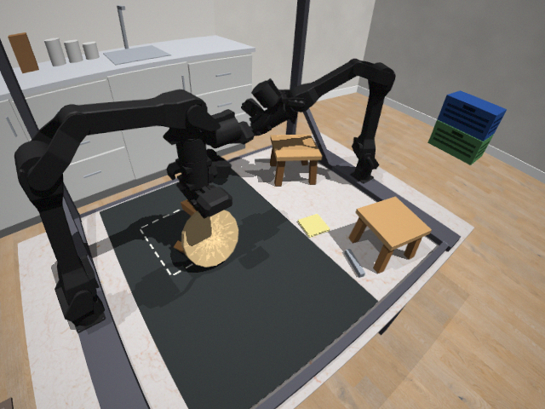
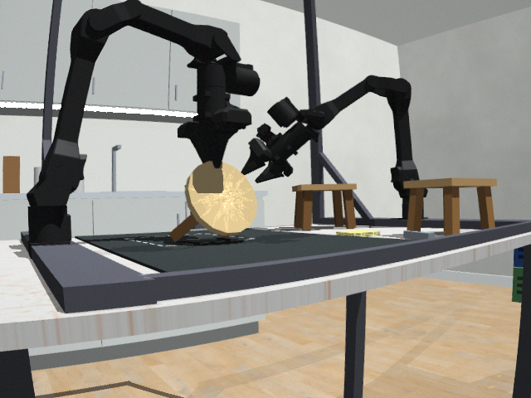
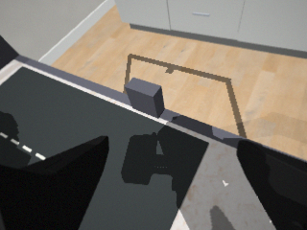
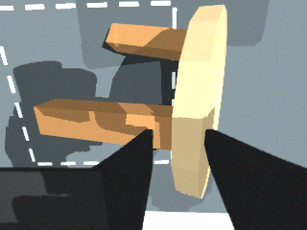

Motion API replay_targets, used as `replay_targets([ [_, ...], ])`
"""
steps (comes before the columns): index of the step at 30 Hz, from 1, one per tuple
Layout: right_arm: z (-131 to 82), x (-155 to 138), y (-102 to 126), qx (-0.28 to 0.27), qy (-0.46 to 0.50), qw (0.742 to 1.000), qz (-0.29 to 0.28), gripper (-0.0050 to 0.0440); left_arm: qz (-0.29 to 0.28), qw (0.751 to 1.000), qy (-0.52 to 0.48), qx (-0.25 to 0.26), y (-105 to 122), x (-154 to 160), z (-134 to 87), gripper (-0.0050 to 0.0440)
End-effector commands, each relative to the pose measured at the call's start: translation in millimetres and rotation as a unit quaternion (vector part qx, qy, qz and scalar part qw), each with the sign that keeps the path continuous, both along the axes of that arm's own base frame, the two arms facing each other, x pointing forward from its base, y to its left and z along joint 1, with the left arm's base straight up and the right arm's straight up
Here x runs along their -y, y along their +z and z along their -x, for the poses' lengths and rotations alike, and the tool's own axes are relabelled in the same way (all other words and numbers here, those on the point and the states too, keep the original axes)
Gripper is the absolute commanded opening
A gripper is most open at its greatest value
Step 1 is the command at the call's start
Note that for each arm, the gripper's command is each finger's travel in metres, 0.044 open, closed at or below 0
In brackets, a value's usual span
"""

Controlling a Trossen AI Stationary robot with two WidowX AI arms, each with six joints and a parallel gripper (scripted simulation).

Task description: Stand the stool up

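Note:
The knocked-over stool has a round pale seat (image 1: 222,238) (image 2: 236,201) (image 4: 199,86) standing nearly upright on its edge, with brown legs pointing sideways over the dashed rectangle (image 1: 174,274) (image 4: 161,3). In the exterior view one leg (image 2: 182,226) slopes down toward the mat. The seat is at the rectangle's edge, mostly outside it. My right gripper (image 4: 178,136) (image 2: 217,166) is partly open from above, its fingers on either side of the seat's rim, with a gap showing on the leg side. My left gripper (image 3: 173,145) (image 2: 250,177) is wide open and empty, raised beside the stool. Other legs are partly hidden.
Two square stools (image 1: 295,149) (image 1: 392,221) stand upright on the table beside the dark mat (image 1: 246,325). A yellow pad (image 1: 313,225) and a grey bar (image 1: 354,262) lie near them. A dark frame (image 2: 257,267) borders the table.

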State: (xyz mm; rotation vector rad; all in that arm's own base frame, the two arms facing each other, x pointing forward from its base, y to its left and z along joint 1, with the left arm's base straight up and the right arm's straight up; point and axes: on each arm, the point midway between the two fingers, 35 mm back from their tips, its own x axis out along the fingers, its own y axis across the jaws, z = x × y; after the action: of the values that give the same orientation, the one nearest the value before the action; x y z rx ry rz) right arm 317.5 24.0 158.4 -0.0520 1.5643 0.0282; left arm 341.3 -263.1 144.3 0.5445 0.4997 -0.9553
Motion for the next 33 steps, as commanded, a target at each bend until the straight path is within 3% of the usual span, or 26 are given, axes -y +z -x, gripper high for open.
replay_targets([
  [1,-1.6,-9.4,1.4,0.004,0.006,1.0,-0.011,0.0146,0.01,1.0,0.0,0.013,13.2,1.4,-1.8,0.04],
  [33,-0.5,-27.9,5.2,0.004,0.007,1.0,-0.012,0.0176,0.01,1.0,0.0,0.013,13.2,1.4,-1.8,0.04],
])
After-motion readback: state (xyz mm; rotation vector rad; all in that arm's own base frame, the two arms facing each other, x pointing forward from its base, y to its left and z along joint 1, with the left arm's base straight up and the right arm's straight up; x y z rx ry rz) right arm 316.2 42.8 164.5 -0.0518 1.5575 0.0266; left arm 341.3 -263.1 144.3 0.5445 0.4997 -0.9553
